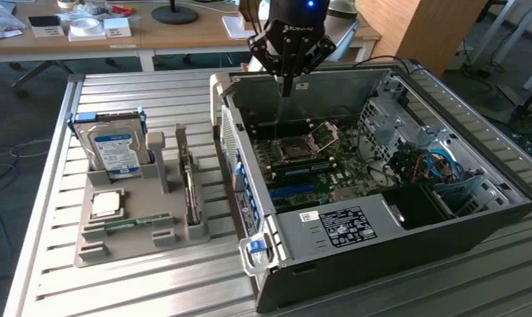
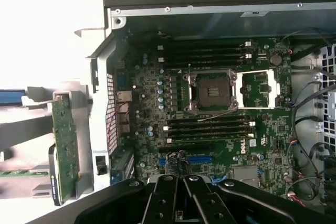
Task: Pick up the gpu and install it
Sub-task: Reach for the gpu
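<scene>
Exterior view, nearest first: a gray holder on the slatted bench carried the gpu, standing on edge in its slot beside the open computer case. Farther back, the fingers hung clenched and empty over the motherboard, well apart from the gpu.

end effector: black, angular linkages | marks: white lettering | top: blue light | joints: silver screws
</scene>
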